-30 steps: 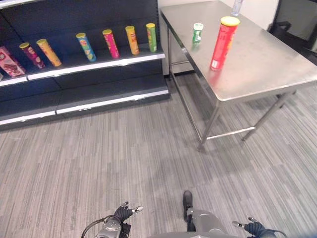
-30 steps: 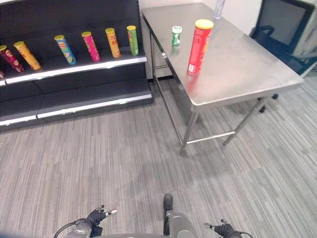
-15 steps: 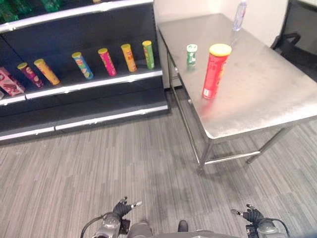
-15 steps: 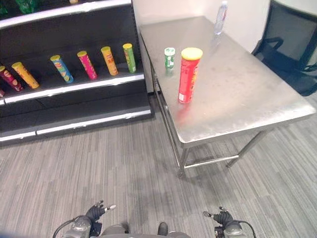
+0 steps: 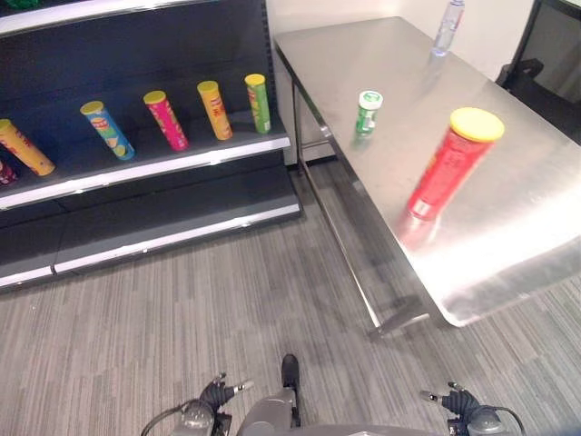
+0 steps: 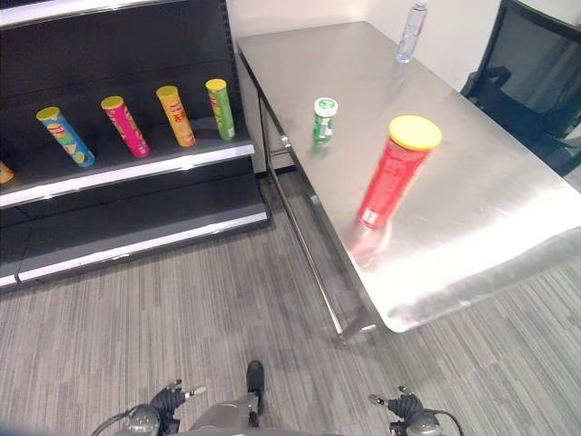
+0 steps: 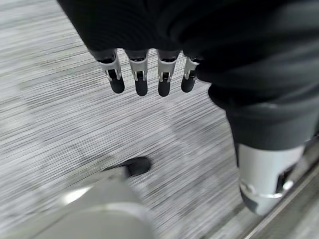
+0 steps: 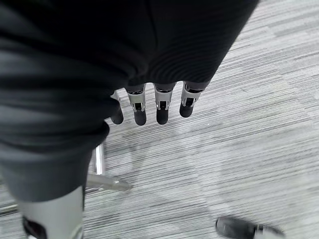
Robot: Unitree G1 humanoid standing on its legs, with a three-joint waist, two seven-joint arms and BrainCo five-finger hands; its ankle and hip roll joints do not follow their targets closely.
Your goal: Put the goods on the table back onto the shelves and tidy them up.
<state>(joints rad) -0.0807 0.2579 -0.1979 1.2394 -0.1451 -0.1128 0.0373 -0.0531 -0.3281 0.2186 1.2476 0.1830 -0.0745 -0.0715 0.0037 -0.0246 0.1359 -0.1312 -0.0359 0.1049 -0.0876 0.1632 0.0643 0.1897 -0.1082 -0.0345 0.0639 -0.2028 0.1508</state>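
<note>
A tall red canister [image 5: 445, 168] with a yellow lid stands on the steel table [image 5: 517, 209] near its front edge. A short green canister [image 5: 368, 113] stands behind it, close to the table's left edge. Both hands hang low over the carpet, far from the table. My left hand [image 5: 216, 396] shows at the bottom left and my right hand [image 5: 457, 402] at the bottom right. In the wrist views the left hand's fingers [image 7: 140, 79] and the right hand's fingers [image 8: 162, 107] are straight and hold nothing.
A dark shelf unit [image 5: 182, 162] on the left carries leaning canisters: yellow [image 5: 20, 147], blue [image 5: 107, 130], pink [image 5: 164, 120], orange [image 5: 215, 110], green [image 5: 258, 103]. A water bottle [image 5: 447, 25] stands at the table's far end. A black chair [image 6: 536, 73] sits beyond the table.
The whole picture has shifted: the camera has moved closer to the table, which now looks larger and nearer. Both hands stay low and empty.
</note>
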